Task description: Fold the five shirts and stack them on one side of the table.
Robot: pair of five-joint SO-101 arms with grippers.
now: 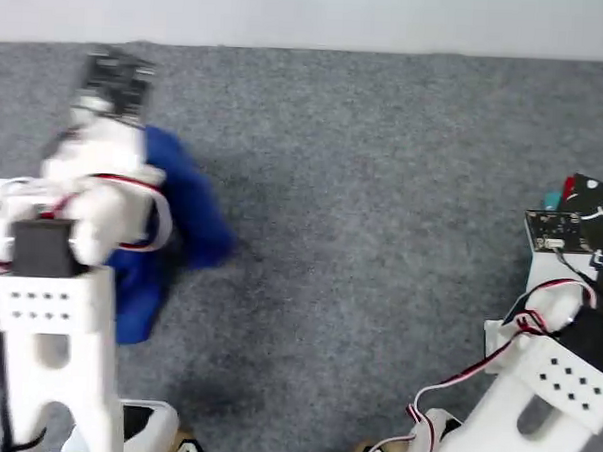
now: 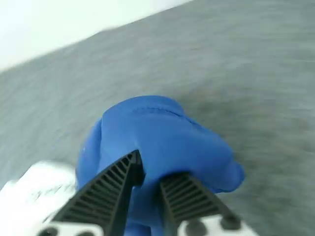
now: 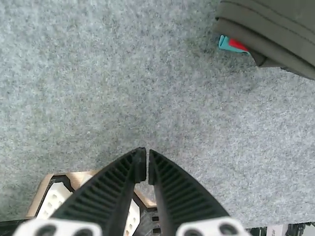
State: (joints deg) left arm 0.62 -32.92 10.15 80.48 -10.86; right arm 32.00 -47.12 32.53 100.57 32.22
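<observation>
Pinching the blue shirt at the worktop's nine o'clock, my left end effector is nearest; my right end effector is pressed together.

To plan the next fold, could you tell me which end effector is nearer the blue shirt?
Left. The left end effector grips the blue shirt; the right end effector hangs over the grey mat, far from it.

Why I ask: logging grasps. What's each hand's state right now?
Left hand: closed on the blue shirt.
Right hand: closed, holding nothing.
</observation>
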